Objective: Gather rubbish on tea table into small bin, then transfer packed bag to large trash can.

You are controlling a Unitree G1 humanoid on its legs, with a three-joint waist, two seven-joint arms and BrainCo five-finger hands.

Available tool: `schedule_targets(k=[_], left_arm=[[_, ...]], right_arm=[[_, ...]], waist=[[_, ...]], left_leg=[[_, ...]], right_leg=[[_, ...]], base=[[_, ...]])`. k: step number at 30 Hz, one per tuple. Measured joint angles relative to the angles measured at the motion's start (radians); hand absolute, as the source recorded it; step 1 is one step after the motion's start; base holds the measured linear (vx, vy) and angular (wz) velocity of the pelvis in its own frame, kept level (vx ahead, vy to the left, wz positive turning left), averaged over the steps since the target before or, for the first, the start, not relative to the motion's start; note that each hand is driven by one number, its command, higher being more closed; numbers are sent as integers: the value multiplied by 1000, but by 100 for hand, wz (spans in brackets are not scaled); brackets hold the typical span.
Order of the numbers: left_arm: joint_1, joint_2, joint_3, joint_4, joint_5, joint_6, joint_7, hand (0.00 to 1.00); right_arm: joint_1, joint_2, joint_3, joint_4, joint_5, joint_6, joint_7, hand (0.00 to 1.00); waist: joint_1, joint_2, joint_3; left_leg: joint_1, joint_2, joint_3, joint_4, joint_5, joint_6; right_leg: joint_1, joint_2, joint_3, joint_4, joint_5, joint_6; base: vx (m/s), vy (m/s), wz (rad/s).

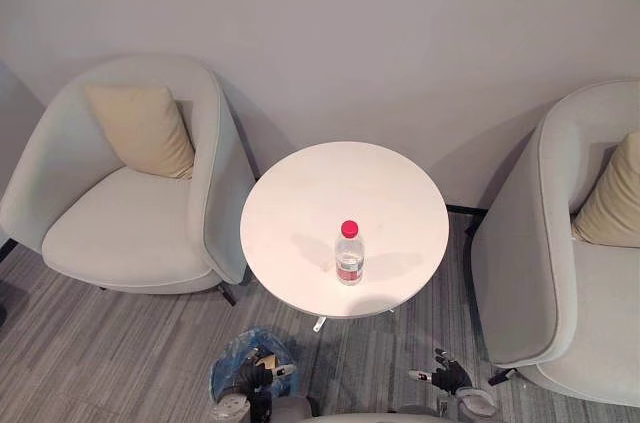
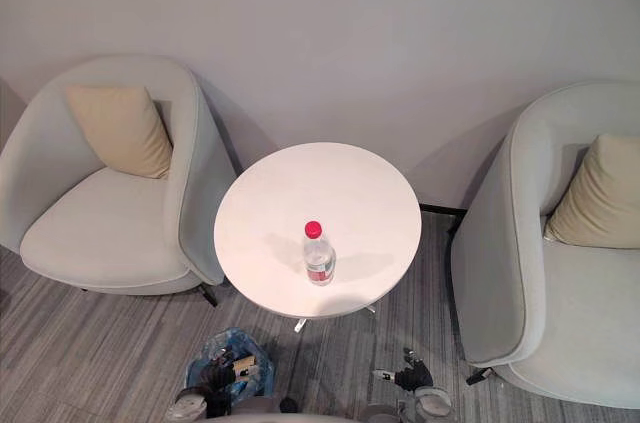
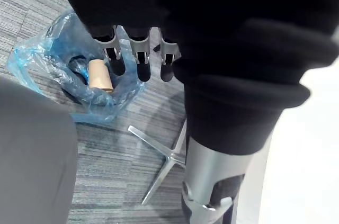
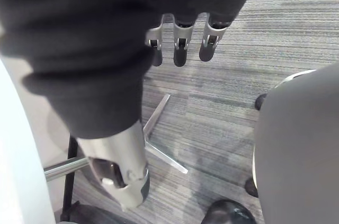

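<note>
Bottle [image 1: 350,255]: clear plastic with a red cap, standing upright on the near half of the round white desk [image 1: 300,193]. It is the one item of rubbish seen on the desk and is not yet collected.

Small bin [image 2: 225,348]: on the carpet at the near edge of the desk, towards the robot's left, lined with a loose blue bag. A tan cylindrical item [image 3: 99,74] lies inside; its kind cannot be determined.

Left hand [image 3: 137,49]: low, directly above the bin, fingers hanging loose and straight, nothing held.

Right hand [image 4: 180,44]: low over bare carpet beside the right armchair [image 1: 560,293], fingers likewise slack and empty.

Assessment: both hands are well apart from the bottle, so the pick is not yet begun.

Risks noted:
- The bottle is tall and narrow. A glancing touch from the fingers would likely tip it, and the rimless round desk would let it roll off to the floor.
- Smooth plastic may slip in a weak hold.
- The bag's mouth is crumpled and sagging, so a release not centred over it could land the bottle on the carpet.
- The desk's metal feet stand near the bin, so a low arm sweep could knock either.
</note>
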Motion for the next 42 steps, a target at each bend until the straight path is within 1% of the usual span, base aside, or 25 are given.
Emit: schedule_targets(k=[2,3,4,5,6,7,8,9,10,11,12,13,15,19,23,27,30,31,33,42], left_arm=[[-2,6,-1,10,0,-1,0,0],[-2,14,-3,13,2,0,-4,0],[-2,29,-3,14,11,1,-7,0],[-2,56,-2,15,13,2,-19,0],[-2,75,-2,16,14,1,-22,0],[10,96,-1,18,23,0,-21,0],[19,105,-1,26,29,0,-21,0],[41,125,0,35,32,2,-22,0],[48,131,0,36,32,2,-23,0],[52,133,0,35,32,2,-23,0],[57,139,0,35,32,2,-24,0],[58,145,0,35,32,2,-25,0],[58,152,0,34,32,1,-24,0],[56,153,1,28,32,-5,-23,0],[75,153,1,28,32,-5,-23,0],[85,152,1,27,32,-5,-23,0],[97,152,0,27,33,-5,-23,0],[99,152,0,27,33,-5,-23,0],[107,152,0,27,35,-5,-23,0],[115,147,-21,27,69,-7,-23,0]], right_arm=[[-20,-6,13,20,-2,3,1,0],[-39,-17,12,35,-6,12,5,0],[-64,-50,15,42,-20,22,10,0],[-72,-117,22,30,-23,25,33,0],[-68,-160,25,3,-22,25,45,0],[-43,-202,22,-53,-22,7,39,0],[-30,-214,20,-81,-22,-3,38,0],[-1,-237,16,-135,6,-18,53,0],[33,-240,18,-187,16,-23,64,0],[57,-242,23,-230,6,-24,67,0],[96,-252,50,-308,-21,-26,65,0],[125,-260,69,-376,-23,-31,71,0],[141,-263,79,-418,-40,-50,82,0],[143,-266,84,-446,-66,-63,87,0],[144,-279,89,-495,-78,-65,89,0],[143,-302,113,-533,-79,-68,88,0],[142,-303,128,-569,-81,-70,88,0],[140,-303,129,-578,-88,-70,88,0],[123,-304,142,-581,-97,-70,88,0],[37,-300,238,-583,-109,-90,87,0]], waist=[[4,-5,-11],[4,-10,-13],[7,-17,-15],[18,-17,-17],[22,-17,-19],[24,-19,-25],[22,-21,-27],[17,-28,-36],[19,-29,-37],[18,-30,-37],[17,-31,-39],[16,-32,-39],[12,-37,-42],[4,-45,-48],[-6,-45,-48],[-6,-45,-49],[-6,-43,-50],[-5,-41,-51],[-6,-40,-51],[-1,-40,-50]], left_leg=[[10,-3,-3,-39,21,0],[15,-4,-5,-53,29,-1],[21,-5,-4,-69,35,0],[31,-6,-4,-84,41,1],[32,-8,-10,-86,42,1],[29,-9,-14,-88,43,2],[29,-9,-14,-92,44,3],[29,-10,-14,-111,51,3],[29,-10,-14,-116,52,3],[29,-11,-13,-117,52,3],[28,-11,-9,-118,52,3],[28,-12,-8,-118,52,3],[30,-13,-8,-118,52,3],[30,-15,-7,-113,53,5],[32,-20,-10,-113,59,14],[35,-21,-21,-120,71,14],[35,-21,-30,-124,75,10],[35,-22,-31,-133,83,14],[43,-23,-32,-157,98,13],[50,-34,-62,-186,115,21]], right_leg=[[2,1,-2,-13,5,3],[1,1,-2,-13,6,3],[-2,1,1,-15,7,3],[-2,2,5,-19,9,4],[-1,1,2,-23,10,4],[-1,1,1,-32,12,6],[-1,1,2,-35,14,6],[-4,4,6,-51,23,6],[-4,5,10,-60,27,5],[-4,6,13,-64,31,5],[-3,7,23,-68,33,5],[-3,7,29,-68,35,4],[-5,7,42,-68,38,5],[-2,5,51,-84,56,7],[-2,1,53,-84,60,11],[-2,0,51,-86,63,14],[-2,1,49,-87,66,15],[-2,2,48,-91,69,15],[-1,2,47,-100,74,17],[16,-4,22,-121,79,20]], base=[[0,0,0],[-17,-32,0],[-25,-27,-4],[-33,-20,0],[-43,-5,6],[-28,2,9],[0,0,0],[27,-3,-8],[30,-4,-10],[34,3,-14],[33,10,-16],[28,13,-16],[-7,17,-13],[-46,18,-5],[-87,10,1],[-85,-7,5],[-68,-19,3],[-40,-16,2],[-18,-9,1],[7,-8,9]])
